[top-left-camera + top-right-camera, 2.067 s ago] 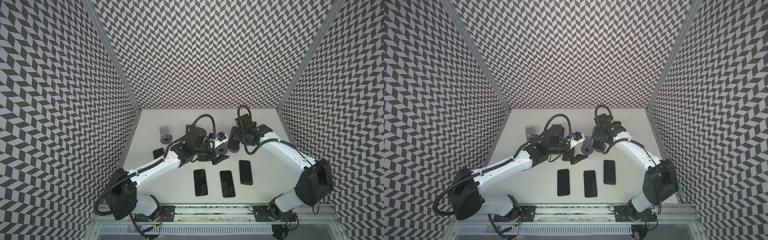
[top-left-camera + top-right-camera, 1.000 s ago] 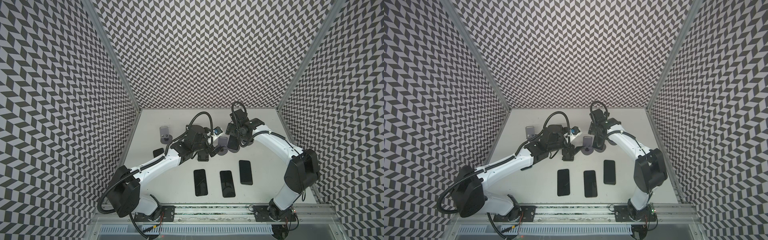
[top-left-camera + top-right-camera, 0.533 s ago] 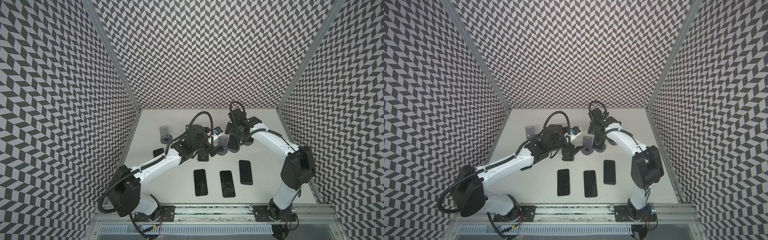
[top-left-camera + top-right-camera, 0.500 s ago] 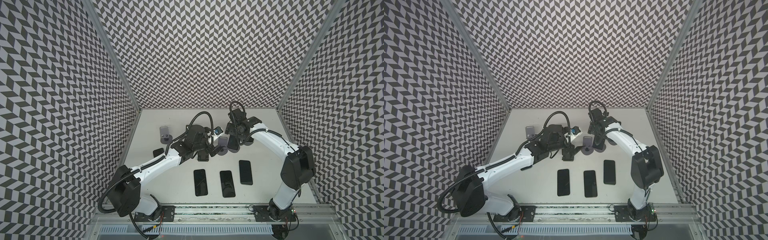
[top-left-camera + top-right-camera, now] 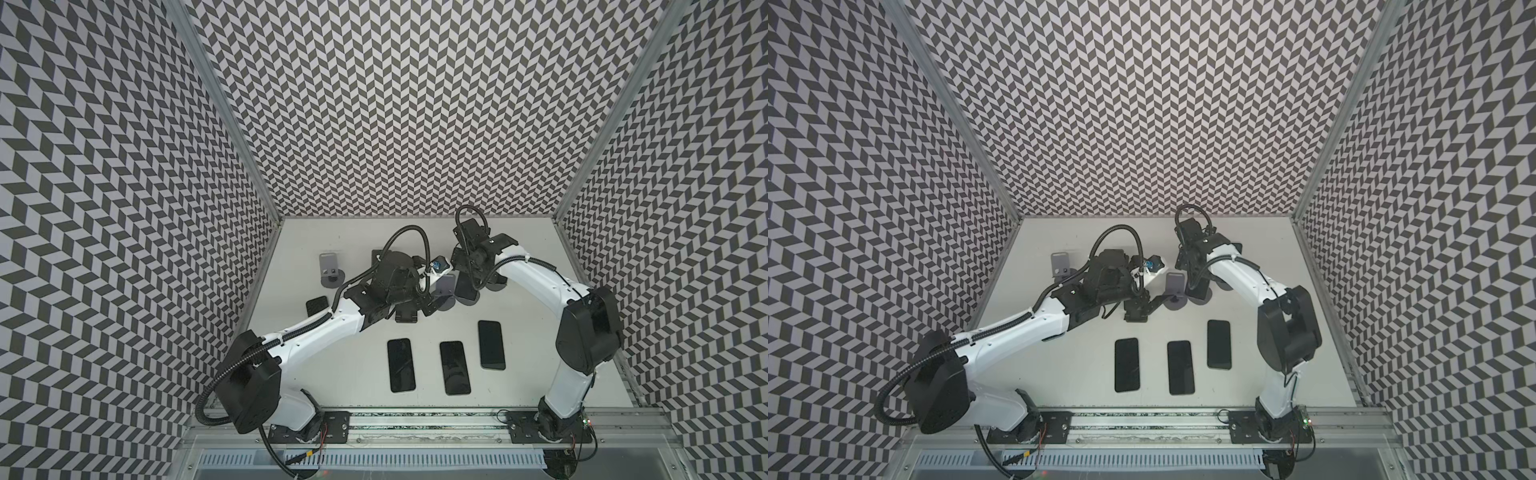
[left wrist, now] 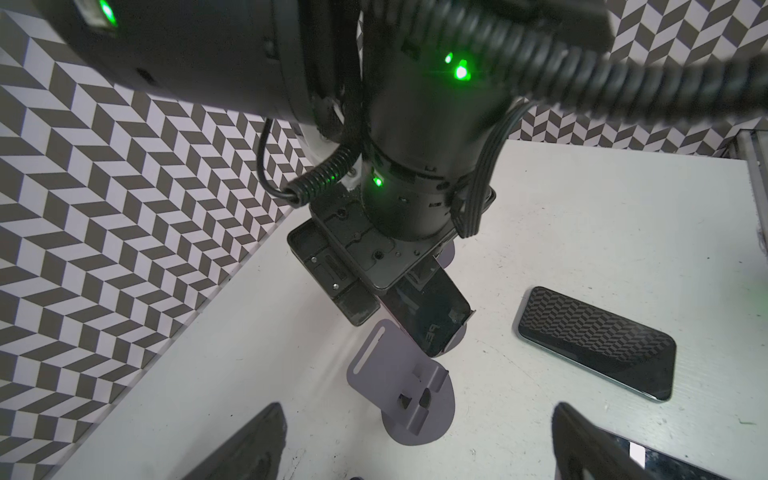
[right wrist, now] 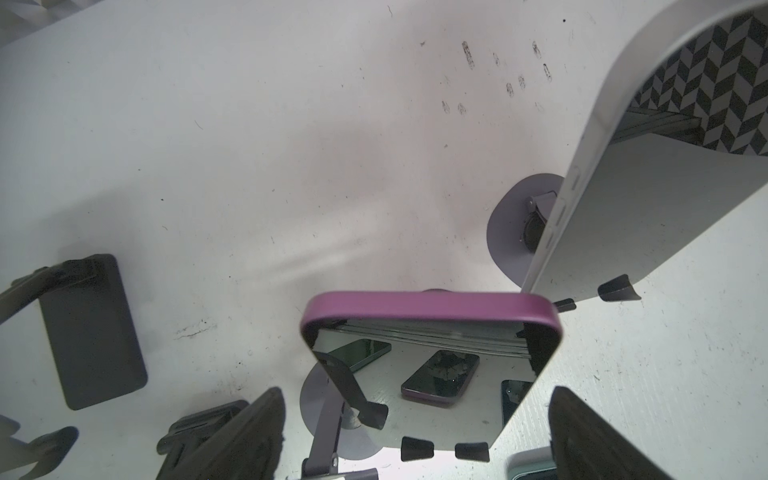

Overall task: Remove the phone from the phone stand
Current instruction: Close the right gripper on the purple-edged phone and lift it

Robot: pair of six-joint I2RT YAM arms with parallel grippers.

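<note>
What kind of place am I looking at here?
Probably a robotics lab test cell: black-and-white chevron-patterned walls enclose a white tabletop, two white-and-black robot arms stand on a metal rail, and black phones lie flat.

Front of table (image 5: 540, 374): three lie flat in a row, left phone (image 5: 401, 365), middle phone (image 5: 455, 368), right phone (image 5: 491, 344). Behind them, centre: empty stand (image 5: 445, 286). Just right of it, the phone (image 5: 465, 287) on the phone stand (image 5: 471, 301), straddled by my right claw (image 7: 415, 432). Rear left: second stand (image 5: 329, 270), another phone (image 5: 317, 305) flat before it. My left claw (image 6: 419, 440) sits front-left of the empty stand.
</note>
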